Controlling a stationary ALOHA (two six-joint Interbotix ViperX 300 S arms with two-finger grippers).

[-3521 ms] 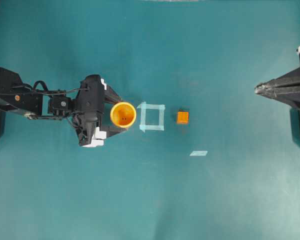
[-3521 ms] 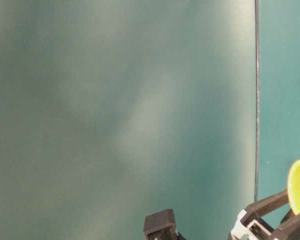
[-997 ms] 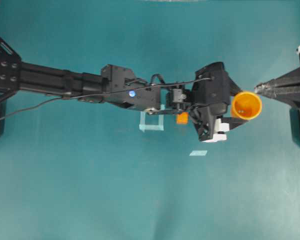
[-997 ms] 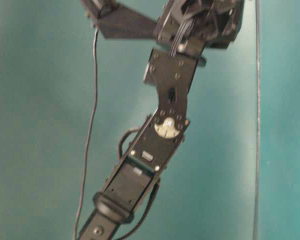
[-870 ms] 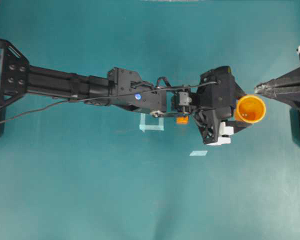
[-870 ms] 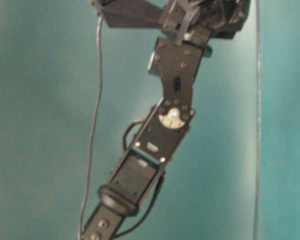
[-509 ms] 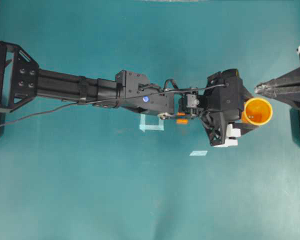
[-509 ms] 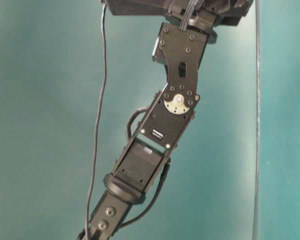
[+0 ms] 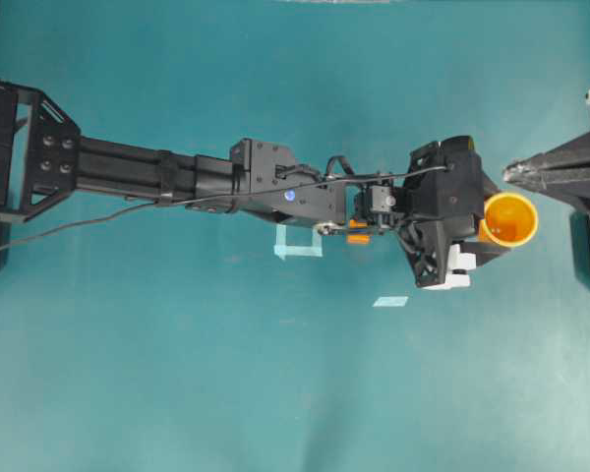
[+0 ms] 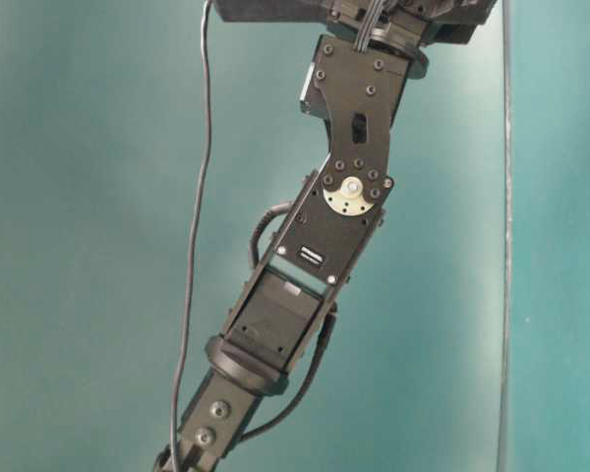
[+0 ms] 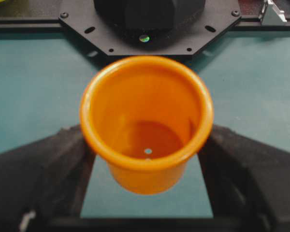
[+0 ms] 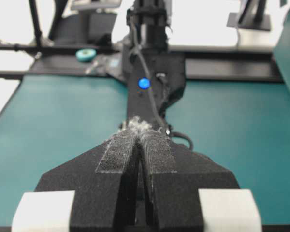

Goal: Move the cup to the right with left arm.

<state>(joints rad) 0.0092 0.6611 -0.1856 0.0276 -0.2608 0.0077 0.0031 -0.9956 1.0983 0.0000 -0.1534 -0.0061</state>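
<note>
The orange-yellow cup (image 9: 509, 218) is at the far right of the overhead view, upright with its mouth up. My left gripper (image 9: 500, 222) is shut on it, one black finger on each side. The long left arm (image 9: 226, 182) stretches across the table from the left. The left wrist view shows the cup (image 11: 146, 121) between the gripper's (image 11: 146, 166) fingers (image 11: 63, 164); it is lifted clear of the table. My right gripper (image 9: 508, 175) is shut, its tips just above the cup's rim in the overhead view. The table-level view shows only the left arm (image 10: 344, 197).
A small orange cube (image 9: 357, 237) lies mostly hidden under the left wrist. A pale tape square (image 9: 297, 248) shows partly below the forearm, and a small tape strip (image 9: 390, 301) lies nearer the front. The right arm's black base (image 11: 150, 24) faces the cup.
The left arm has carried the cup far to the right, close to the right gripper's tips, and has almost stopped in the last half second. The right arm has not moved.
</note>
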